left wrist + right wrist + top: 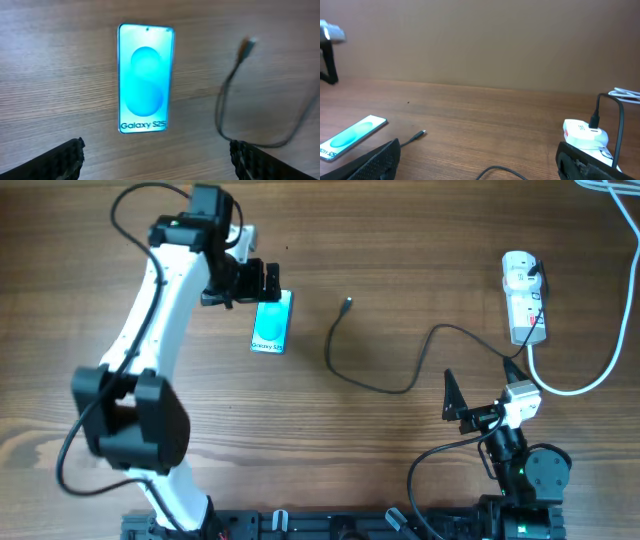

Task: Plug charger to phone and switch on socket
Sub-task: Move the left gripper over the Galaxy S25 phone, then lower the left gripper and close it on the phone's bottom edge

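The phone [271, 323] lies flat on the wooden table, its teal screen lit and reading "Galaxy S25". It also shows in the left wrist view [145, 78] and the right wrist view [351, 137]. My left gripper [252, 281] is open and empty, hovering just beyond the phone's far end. The charger cable [372, 381] curves across the table, its plug tip [347, 304] loose to the right of the phone; the tip shows blurred in the left wrist view [246, 47]. The socket [523, 296] lies at the far right with a black plug in it. My right gripper [480, 398] is open and empty, near the cable.
A thick white cord [590, 380] trails from the socket and loops toward the right table edge. The table is brown wood [400, 240]. The arm bases sit along the front edge.
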Controlling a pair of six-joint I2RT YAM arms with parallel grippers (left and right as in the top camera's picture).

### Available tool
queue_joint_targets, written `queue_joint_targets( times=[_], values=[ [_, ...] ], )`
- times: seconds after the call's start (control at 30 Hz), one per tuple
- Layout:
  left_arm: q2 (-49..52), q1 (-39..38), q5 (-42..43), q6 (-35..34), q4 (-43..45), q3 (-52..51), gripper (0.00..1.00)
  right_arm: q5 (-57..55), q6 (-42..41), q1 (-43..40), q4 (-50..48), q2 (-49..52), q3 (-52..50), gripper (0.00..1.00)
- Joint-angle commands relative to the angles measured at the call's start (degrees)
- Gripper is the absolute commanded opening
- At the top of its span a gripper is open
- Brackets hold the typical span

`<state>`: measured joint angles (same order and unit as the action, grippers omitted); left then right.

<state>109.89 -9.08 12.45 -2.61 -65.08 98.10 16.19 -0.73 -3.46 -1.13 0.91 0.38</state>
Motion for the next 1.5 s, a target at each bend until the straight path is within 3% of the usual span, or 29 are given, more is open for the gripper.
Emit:
queue_joint_targets(
  times=[0.0,0.6,1.47],
  values=[
    [5.0,-3.0,-8.1,0.9,0.2,1.0,1.00,-0.7,0.7,0.3,-0.2,-0.1,-0.1,1.00],
    [16.3,-5.7,-10.6,0.9,6.3,0.9,1.00,-0.7,0.7,0.3,-0.2,-0.1,-0.1,1.00],
    [18.5,-6.1,-11.5,-3.0,13.2,-7.2,0.98,-0.7,0.7,0.3,-0.2,-0.1,-0.1,1.00]
  ],
)
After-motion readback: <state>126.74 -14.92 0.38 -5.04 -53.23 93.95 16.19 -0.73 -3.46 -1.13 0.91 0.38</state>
